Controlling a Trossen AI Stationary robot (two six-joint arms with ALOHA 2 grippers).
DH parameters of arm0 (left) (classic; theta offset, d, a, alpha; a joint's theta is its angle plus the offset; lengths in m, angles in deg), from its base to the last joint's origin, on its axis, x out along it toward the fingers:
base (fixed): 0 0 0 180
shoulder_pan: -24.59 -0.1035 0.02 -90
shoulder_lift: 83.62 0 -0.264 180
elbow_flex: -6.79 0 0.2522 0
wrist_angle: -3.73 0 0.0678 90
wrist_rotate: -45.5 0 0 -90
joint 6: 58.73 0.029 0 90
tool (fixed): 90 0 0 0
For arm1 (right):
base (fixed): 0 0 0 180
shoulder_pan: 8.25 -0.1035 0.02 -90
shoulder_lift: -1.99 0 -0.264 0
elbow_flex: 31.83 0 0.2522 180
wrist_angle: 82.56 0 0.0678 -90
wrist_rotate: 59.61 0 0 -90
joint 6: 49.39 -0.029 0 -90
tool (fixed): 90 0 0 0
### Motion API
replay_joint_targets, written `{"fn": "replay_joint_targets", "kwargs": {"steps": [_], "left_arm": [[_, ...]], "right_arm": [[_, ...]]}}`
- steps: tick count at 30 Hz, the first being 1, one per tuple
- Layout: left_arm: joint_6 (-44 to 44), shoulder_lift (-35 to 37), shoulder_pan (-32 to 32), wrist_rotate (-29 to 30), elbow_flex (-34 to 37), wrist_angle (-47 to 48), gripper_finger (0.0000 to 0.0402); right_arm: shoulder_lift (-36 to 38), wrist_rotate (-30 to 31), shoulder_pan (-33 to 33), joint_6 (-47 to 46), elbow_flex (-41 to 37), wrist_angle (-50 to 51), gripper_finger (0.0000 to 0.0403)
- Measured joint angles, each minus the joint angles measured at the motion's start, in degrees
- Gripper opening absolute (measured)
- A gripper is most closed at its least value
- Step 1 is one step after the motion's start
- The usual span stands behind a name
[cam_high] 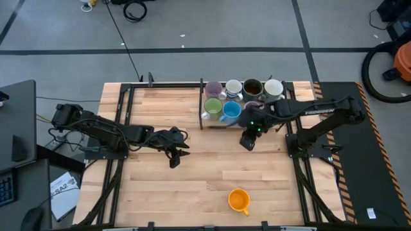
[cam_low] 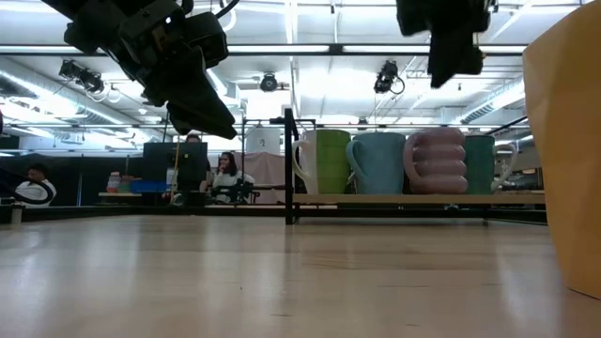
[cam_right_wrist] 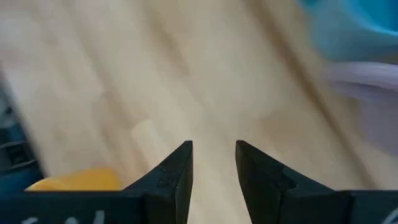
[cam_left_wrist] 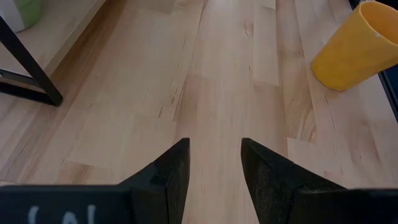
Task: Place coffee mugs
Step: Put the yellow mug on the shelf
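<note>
Seven mugs stand on a low rack (cam_high: 203, 119) at the table's far middle: lilac (cam_high: 213, 88), white (cam_high: 233, 87), dark (cam_high: 252, 86) and white (cam_high: 273, 88) behind, green (cam_high: 212, 106), blue (cam_high: 231, 110) and ribbed lavender (cam_high: 254, 106) in front. The orange mug (cam_high: 239, 200) stands alone near the near edge and also shows in the left wrist view (cam_left_wrist: 354, 46). My left gripper (cam_high: 173, 158) hovers open over the table's left middle. My right gripper (cam_high: 247, 142) hovers open just on the near side of the rack, beside the lavender mug (cam_right_wrist: 367, 81). Neither holds anything.
The rack's black frame and upright post (cam_low: 288, 164) stand at the far side, and its leg (cam_left_wrist: 31, 68) lies close to the left gripper. Bare wood spreads between the rack and the orange mug. People sit in the room behind (cam_low: 225, 174).
</note>
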Motion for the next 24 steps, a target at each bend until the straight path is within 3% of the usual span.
{"fn": "replay_joint_targets", "kwargs": {"steps": [10, 24], "left_arm": [[0.0, 0.0, 0.0, 0.0, 0.0, 0.0, 0.0151], [0.0, 0.0, 0.0, 0.0, 0.0, 0.1, 0.0151]], "right_arm": [[-0.9, -1.2, -12.1, 0.0, 0.0, -11.1, 0.0126], [-4.3, 2.4, -26.2, 0.2, 0.0, -15.0, 0.0126]]}}
